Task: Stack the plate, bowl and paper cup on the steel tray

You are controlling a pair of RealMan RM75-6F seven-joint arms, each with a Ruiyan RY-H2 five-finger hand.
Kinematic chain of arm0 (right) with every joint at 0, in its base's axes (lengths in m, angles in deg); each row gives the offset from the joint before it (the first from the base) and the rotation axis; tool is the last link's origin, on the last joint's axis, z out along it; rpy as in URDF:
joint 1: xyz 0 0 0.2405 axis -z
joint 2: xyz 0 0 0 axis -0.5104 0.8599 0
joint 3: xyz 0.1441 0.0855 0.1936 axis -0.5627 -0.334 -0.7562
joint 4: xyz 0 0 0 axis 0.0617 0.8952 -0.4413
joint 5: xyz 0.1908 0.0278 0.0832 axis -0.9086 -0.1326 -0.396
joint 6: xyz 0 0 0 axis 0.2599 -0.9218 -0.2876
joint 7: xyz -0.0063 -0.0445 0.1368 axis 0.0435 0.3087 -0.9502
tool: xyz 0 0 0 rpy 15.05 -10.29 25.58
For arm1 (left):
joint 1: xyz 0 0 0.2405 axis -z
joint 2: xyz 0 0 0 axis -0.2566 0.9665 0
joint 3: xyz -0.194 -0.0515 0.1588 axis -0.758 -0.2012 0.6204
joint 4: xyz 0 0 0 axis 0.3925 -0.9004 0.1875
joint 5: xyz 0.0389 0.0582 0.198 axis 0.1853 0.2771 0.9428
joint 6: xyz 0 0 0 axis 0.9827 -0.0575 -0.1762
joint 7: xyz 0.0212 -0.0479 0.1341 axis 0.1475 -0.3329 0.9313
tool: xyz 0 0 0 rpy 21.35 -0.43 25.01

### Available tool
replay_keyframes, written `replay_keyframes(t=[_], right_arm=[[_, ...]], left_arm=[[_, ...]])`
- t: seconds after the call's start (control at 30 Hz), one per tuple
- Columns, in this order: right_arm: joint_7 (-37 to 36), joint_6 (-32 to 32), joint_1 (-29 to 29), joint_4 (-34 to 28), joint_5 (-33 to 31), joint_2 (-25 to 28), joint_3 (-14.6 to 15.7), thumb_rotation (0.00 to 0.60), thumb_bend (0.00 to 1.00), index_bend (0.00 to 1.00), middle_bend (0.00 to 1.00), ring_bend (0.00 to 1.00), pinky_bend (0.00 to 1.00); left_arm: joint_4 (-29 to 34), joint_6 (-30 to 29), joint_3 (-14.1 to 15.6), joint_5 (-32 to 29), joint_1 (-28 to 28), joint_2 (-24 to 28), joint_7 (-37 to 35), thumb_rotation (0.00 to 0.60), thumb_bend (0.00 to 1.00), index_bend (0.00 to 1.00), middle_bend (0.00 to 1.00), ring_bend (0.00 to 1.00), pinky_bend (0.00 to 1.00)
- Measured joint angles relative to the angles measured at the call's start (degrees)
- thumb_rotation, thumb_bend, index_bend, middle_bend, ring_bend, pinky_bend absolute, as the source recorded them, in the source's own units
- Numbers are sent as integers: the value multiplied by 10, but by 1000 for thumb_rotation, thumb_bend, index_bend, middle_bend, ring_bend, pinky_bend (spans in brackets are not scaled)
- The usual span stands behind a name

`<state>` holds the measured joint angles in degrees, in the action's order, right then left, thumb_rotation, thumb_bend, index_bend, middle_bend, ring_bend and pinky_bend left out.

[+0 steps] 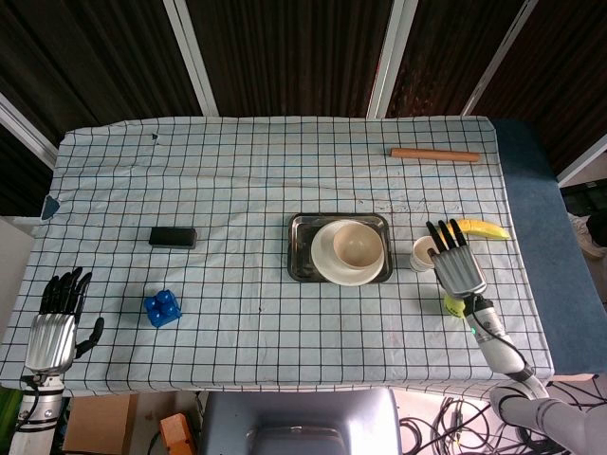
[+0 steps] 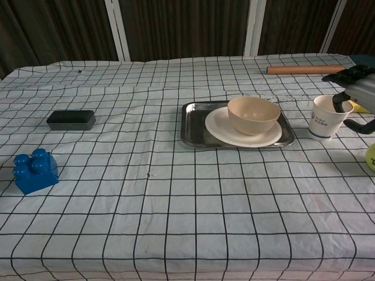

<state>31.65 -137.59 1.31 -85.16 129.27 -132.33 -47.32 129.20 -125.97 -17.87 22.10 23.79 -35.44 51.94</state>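
A steel tray (image 1: 302,251) (image 2: 190,126) lies at the table's middle. On it rests a cream plate (image 1: 325,258) (image 2: 234,136) with a beige bowl (image 1: 358,246) (image 2: 253,115) sitting upright in it. A white paper cup (image 1: 423,252) (image 2: 327,117) stands upright on the cloth right of the tray. My right hand (image 1: 456,263) (image 2: 357,92) is right beside the cup on its right, fingers spread and close around its rim and side, holding nothing. My left hand (image 1: 57,320) hangs open over the table's near left corner.
A black box (image 1: 173,237) (image 2: 71,119) and a blue block (image 1: 162,308) (image 2: 35,170) lie at the left. A wooden rod (image 1: 435,154) (image 2: 304,69) lies far right. A banana (image 1: 486,228) and a yellow-green ball (image 1: 456,305) (image 2: 371,157) flank my right hand.
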Motion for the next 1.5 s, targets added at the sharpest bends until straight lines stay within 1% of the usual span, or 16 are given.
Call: replay_keyframes(t=[0.17,0.23,0.43,0.63,0.77,0.87,1.0,1.13,1.27,1.43,1.5], right_arm=[[-8,-8,2,5,6,0,2,600,456,581,24,0,0],[-11,-14,2,3,8,2,1,600,461,582,25,0,0],[-14,-58,3,-27,20,18,-9,600,460,580,24,0,0],[1,-93,-4,-109,27,43,-37,600,460,575,25,0,0],[48,-101,-23,-171,20,48,-68,600,460,569,24,0,0],[88,-95,-42,-190,3,31,-87,600,460,563,25,0,0],[119,-73,-70,-178,-24,-16,-103,600,460,562,25,0,0],[141,-51,-92,-137,-42,-61,-106,600,460,560,25,0,0],[150,-43,-104,-95,-42,-96,-93,600,460,557,25,0,0],[140,-39,-100,-84,-40,-105,-73,600,460,537,25,0,0],[137,-37,-96,-76,-38,-108,-64,600,460,504,26,0,0]], left_arm=[[-7,-4,-1,2,-1,-3,-4,600,386,0,0,0,0],[-8,-4,-1,1,-1,-3,-4,600,386,0,0,0,0],[-7,-7,-3,-1,-2,-1,-10,600,387,0,0,0,0],[-12,-8,-4,-3,-4,1,-16,600,386,0,0,0,0],[-13,-8,-4,-6,-7,3,-24,600,386,0,0,0,0],[-15,-6,-4,-8,-8,4,-28,600,388,0,0,0,0],[-19,-4,-3,-11,-10,5,-31,600,388,0,0,0,0],[-19,-5,-3,-12,-13,8,-37,600,389,0,0,0,0],[-20,-3,-2,-12,-14,9,-40,600,388,0,0,0,0],[-21,5,0,-11,-11,7,-46,600,389,0,0,0,0],[-20,9,1,-11,-11,7,-48,600,389,0,0,0,0]])
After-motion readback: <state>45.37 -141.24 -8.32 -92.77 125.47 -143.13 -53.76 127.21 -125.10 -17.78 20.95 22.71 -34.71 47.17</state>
